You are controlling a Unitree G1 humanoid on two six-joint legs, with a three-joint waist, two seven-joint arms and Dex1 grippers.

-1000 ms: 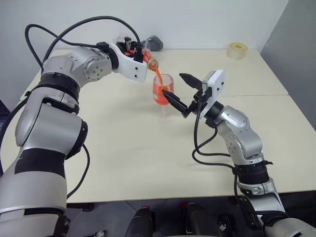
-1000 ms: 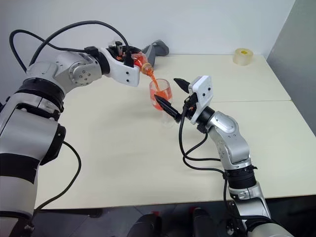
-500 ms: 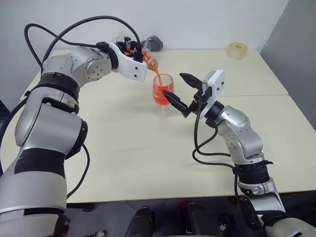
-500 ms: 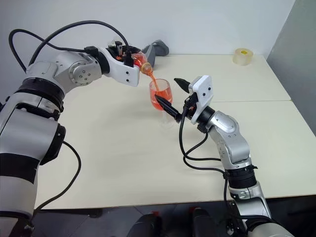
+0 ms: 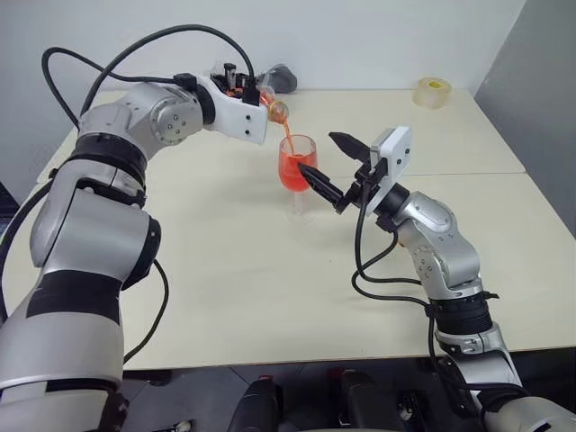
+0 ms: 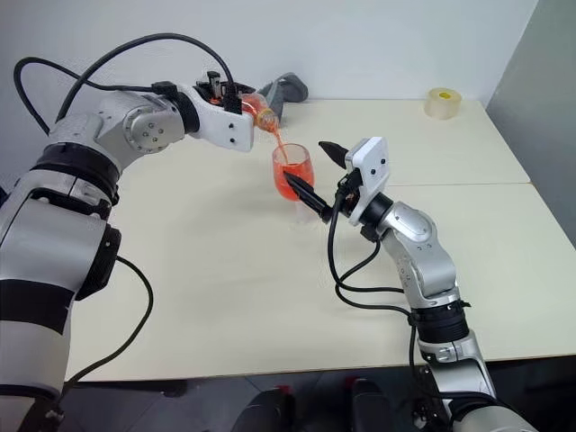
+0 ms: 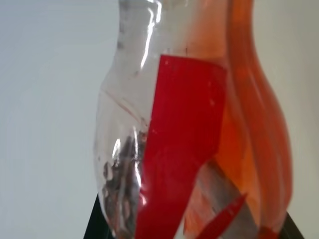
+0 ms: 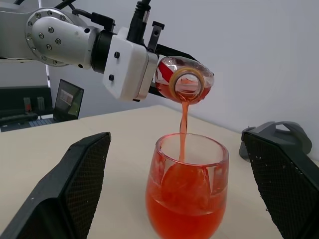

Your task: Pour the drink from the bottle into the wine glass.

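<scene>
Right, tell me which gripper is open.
The right gripper: its fingers stand wide apart either side of the wine glass, not touching it. The left gripper is shut on the tipped bottle.

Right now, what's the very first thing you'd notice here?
The red drink streaming from the tipped bottle into the wine glass near the middle of the table. The left gripper is shut on the bottle above the glass, while the right gripper stands open around the bowl without touching it.

Place: looked like a lab or test room
Evidence: bare cream rectangular surface [image 5: 225, 270], plain white wall [image 5: 360, 36], laptop on a desk [image 8: 67, 97] behind, roll of tape [image 5: 433, 92]
</scene>
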